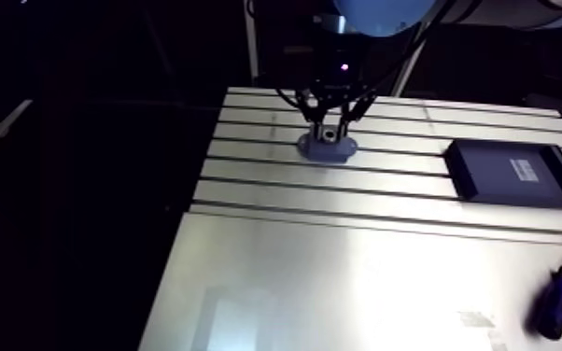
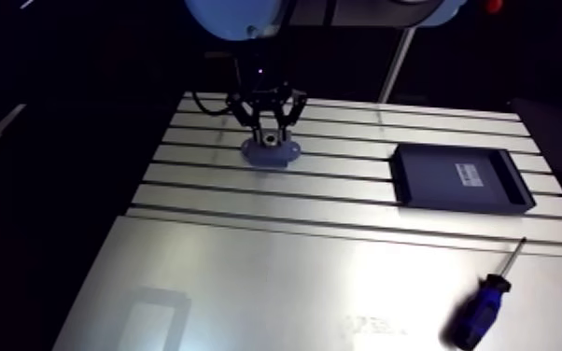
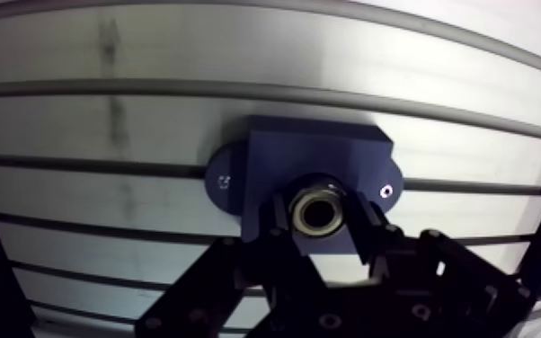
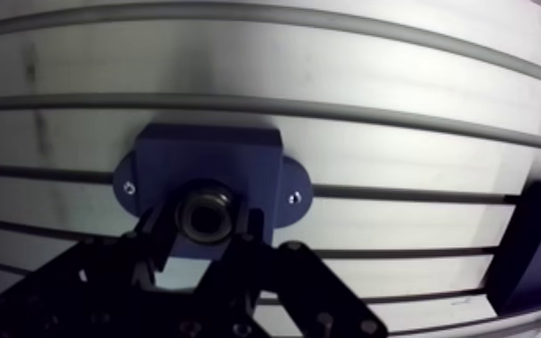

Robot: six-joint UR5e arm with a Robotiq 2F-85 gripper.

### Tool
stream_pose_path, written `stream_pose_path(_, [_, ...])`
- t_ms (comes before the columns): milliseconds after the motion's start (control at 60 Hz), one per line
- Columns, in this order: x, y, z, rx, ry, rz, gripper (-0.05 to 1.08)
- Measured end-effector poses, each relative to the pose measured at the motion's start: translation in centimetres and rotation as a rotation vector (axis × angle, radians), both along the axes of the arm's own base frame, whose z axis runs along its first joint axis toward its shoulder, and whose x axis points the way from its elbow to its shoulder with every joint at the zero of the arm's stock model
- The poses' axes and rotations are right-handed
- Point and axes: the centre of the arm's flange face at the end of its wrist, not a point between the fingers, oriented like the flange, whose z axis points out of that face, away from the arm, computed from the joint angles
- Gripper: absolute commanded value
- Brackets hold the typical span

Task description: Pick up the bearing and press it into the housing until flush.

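Fingers (image 3: 279,223) clamped on the bearing (image 3: 317,209), one pad against each side of its outer ring. The gripper (image 3: 321,221) stands straight over the housing (image 3: 319,153).

Surface: aluminium table (image 1: 341,271). The far half is crossed by long parallel slots; the near half is a smooth plate with strong glare. Taking the table in the arm view as a clock face:
- housing near 12 o'clock, on the slotted part, with the gripper on top of it
- dark flat tray (image 1: 490,168) with a small white label at 2 o'clock, well apart from the housing
- screwdriver (image 1: 560,299) with a blue handle at 4 o'clock on the smooth plate, its shaft pointing toward the far edge

Bearing: a small metal ring, bright rim, dark open bore, seen end-on.

Housing: a dark blue block on an oval base, with a rounded ear on either side and a small screw hole in each. It sits flat on the table across one slot.

Position: the bearing is at the housing's middle, in line with its bore, between the two fingers and touching both. The fingertips come down onto the block's top face. I cannot tell how deep the bearing sits or whether it is flush.
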Motion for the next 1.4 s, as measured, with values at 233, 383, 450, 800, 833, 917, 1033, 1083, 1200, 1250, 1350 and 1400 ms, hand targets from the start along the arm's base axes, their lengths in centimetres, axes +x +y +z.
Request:
stream_pose_path(233, [-0.1,0.22,0.12,0.0,0.002,-0.002,0.68])
stream_pose_path(383, [-0.1,0.25,0.12,0.0,0.002,-0.003,0.68])
stream_pose_path(450, [-0.1,0.26,0.12,0.0,0.002,-0.002,0.68])
stream_pose_path(800, [-0.08,0.2,0.12,-0.003,0.002,0.002,0.68])
stream_pose_path(833, [-0.07,0.17,0.13,-0.003,0.002,0.003,0.68])
stream_pose_path(917, [-0.05,0.11,0.13,-0.003,0.002,0.004,0.68])
stream_pose_path(1033, [-0.03,0.02,0.12,-0.003,0.002,0.005,0.68])
stream_pose_path(1083, [-0.02,-0.01,0.12,-0.003,0.002,0.006,0.68])
stream_pose_path(1200, [0.01,-0.06,0.11,-0.003,0.002,0.007,0.68])
stream_pose_path(1250, [0.01,-0.08,0.12,-0.003,0.002,0.007,0.68])
stream_pose_path(1350, [0.02,-0.09,0.11,-0.003,0.002,0.007,0.68])
stream_pose_path(1400, [0.02,-0.09,0.1,-0.003,0.002,0.008,0.68])
